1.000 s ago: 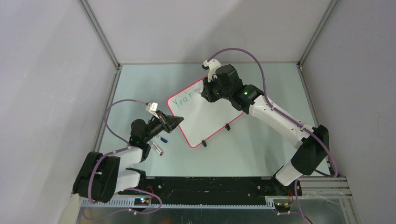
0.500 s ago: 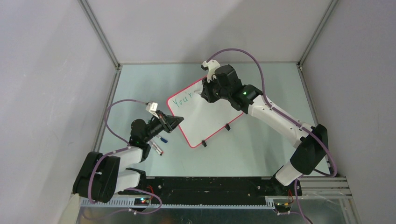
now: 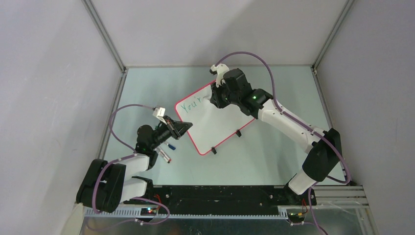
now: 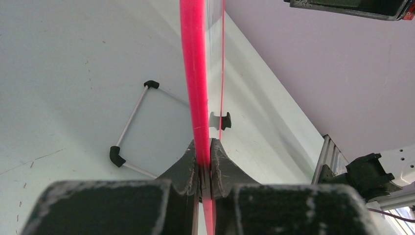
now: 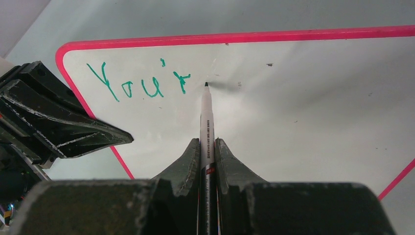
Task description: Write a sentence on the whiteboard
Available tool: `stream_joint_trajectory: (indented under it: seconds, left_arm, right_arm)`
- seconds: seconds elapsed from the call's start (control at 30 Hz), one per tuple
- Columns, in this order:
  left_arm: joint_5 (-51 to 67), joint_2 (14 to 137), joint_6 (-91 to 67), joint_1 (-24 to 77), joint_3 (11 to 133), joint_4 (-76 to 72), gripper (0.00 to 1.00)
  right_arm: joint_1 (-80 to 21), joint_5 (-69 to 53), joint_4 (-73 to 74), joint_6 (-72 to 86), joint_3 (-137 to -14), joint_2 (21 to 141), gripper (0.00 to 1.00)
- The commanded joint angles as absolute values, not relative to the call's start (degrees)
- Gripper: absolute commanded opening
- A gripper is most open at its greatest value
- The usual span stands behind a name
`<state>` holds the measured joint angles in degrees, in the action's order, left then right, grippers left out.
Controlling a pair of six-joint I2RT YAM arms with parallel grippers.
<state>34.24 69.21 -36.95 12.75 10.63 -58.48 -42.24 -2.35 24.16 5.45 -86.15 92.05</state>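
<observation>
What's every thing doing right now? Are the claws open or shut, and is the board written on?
Whiteboard, partly written on, held by its red rim.
Green writing, reads "You'r", unfinished.
Pen, uncapped, held, tip at the board just right of the writing.
Left gripper, shut on the whiteboard's rim.
Right gripper, shut on the pen.
Two small pen-like things, lying loose on the table.

table (image 3: 279, 98): pale green | on it: whiteboard (image 3: 213, 128); blue-capped pen (image 3: 171, 146); red-tipped marker (image 3: 165, 156) beside pen
</observation>
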Motion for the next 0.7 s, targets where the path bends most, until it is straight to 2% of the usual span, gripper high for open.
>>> stream_joint_trajectory:
  seconds: [0.0,0.67]
  left_arm:
    - [33.79,68.47,-30.27,12.95,11.16,-56.6,0.05]
    - [33.8,68.48,-30.25,13.0,11.08,-56.6,0.05]
  right_arm:
    - [-42.05,-1.68,23.18,5.1,-88.49,92.81,0.0]
    - [-41.4,0.0,23.78,5.16,-88.55,92.73,0.0]
